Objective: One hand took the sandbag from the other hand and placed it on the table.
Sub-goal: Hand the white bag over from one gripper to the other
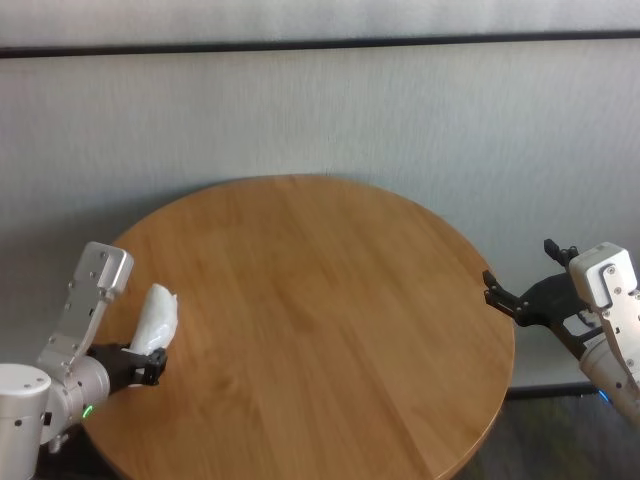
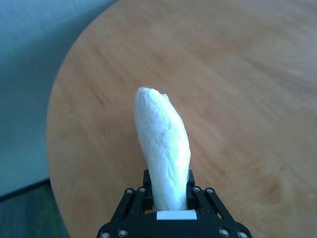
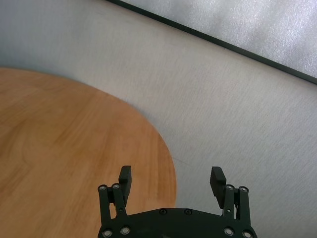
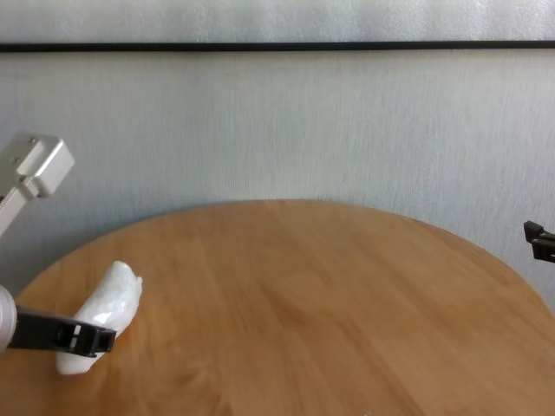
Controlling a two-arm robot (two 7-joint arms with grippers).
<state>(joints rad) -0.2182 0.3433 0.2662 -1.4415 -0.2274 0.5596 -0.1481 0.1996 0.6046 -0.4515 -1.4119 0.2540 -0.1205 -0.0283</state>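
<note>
The sandbag (image 1: 157, 318), a soft white pouch, is clamped near its lower end by my left gripper (image 1: 150, 365), the broad black one with a green light. It stands out past the fingers over the left part of the round wooden table (image 1: 320, 300). The left wrist view shows the sandbag (image 2: 163, 148) rising from between the shut fingers (image 2: 143, 191). In the chest view the sandbag (image 4: 104, 312) tilts low over the table top (image 4: 303, 286). My right gripper (image 1: 518, 268) hovers open and empty just off the table's right edge (image 3: 148, 148).
A pale grey wall with a dark horizontal strip (image 1: 320, 45) runs behind the table. The wood top between the two grippers (image 1: 330, 330) carries no other objects. Grey floor shows beyond the table's rim on both sides.
</note>
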